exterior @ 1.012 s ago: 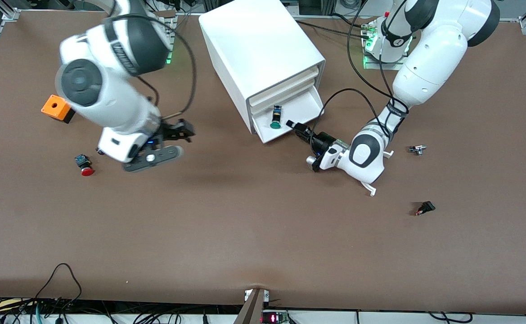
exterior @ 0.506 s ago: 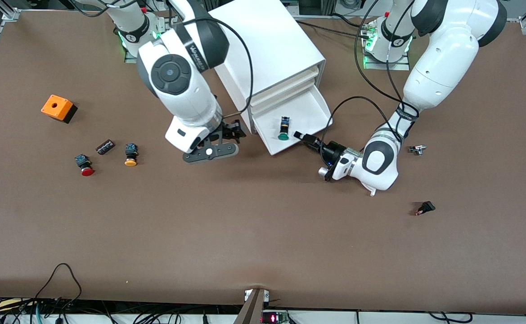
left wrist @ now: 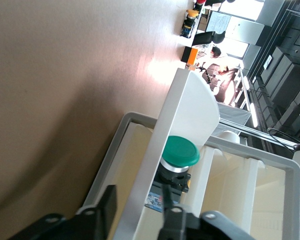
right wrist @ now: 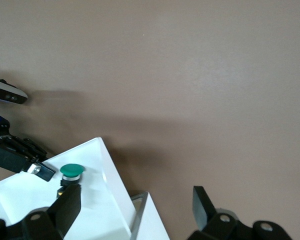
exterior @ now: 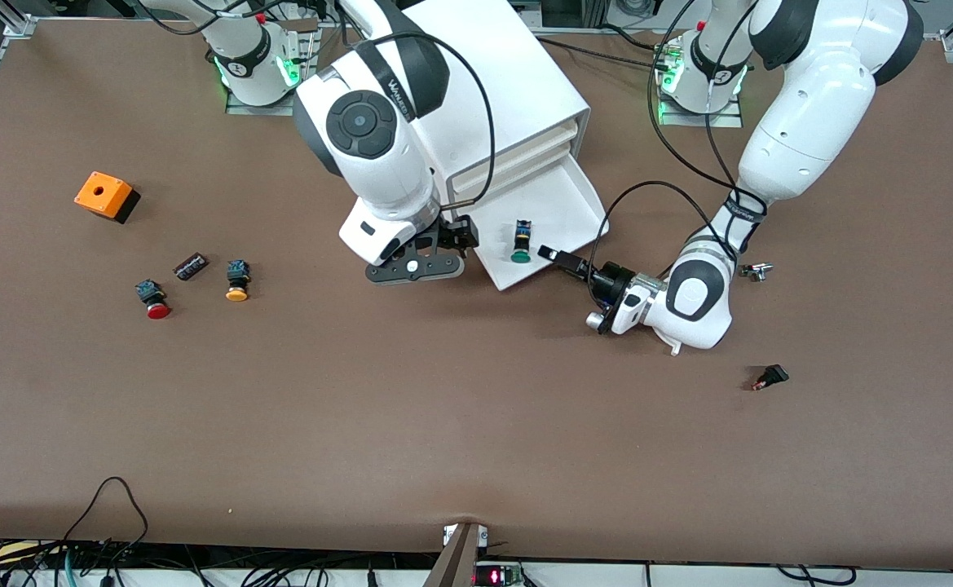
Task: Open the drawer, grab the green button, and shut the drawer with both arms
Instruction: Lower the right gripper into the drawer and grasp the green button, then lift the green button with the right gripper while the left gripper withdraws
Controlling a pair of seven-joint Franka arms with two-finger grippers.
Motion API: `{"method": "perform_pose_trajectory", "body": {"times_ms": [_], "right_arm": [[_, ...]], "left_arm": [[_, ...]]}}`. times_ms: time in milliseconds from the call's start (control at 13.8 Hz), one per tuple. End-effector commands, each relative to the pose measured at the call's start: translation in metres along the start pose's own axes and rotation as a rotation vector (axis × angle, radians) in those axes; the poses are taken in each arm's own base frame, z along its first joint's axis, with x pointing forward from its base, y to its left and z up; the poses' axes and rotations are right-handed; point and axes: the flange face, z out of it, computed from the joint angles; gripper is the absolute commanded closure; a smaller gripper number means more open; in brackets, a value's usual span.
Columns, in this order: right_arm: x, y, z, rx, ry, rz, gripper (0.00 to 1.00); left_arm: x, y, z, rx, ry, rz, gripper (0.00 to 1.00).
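drawer point(exterior: 553, 216) pulled out, button point(exterior: 521, 242) inside | left end effector point(exterior: 559, 258) opening around drawer's front lip | right end effector point(exterior: 461, 234) spread above drawer corner | red-capped button point(exterior: 152, 297), yellow-capped button point(exterior: 236, 280), orange box point(exterior: 104, 196) on brown bench point(exterior: 411, 408)

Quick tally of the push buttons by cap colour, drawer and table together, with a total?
Green cap: 1, the button lying in the open drawer.
Red cap: 1, the red-capped button on the table.
Yellow-orange cap: 1, the yellow-orange-capped button on the table beside it.
Total: 3
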Motion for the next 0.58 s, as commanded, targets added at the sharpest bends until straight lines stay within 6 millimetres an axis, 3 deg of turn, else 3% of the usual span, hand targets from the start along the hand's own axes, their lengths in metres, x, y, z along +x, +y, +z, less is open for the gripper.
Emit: {"method": "perform_pose_trajectory", "body": {"times_ms": [0,217,506], "right_arm": [[-0.006,-0.02,0.003,0.007,0.006,0.029,0.01],[-0.021,-0.048,0.022,0.008,0.018,0.076,0.01],[-0.051,-0.096,0.059,0.019,0.042,0.164,0.01]], "left_arm": [[-0.002,0.001,-0.011,-0.013,-0.014,-0.05,0.0],[-0.008,0.007,-0.055,0.092,-0.016,-0.069,0.0],[-0.023,0.035,-0.131,0.266,-0.054,-0.09,0.0]]}}
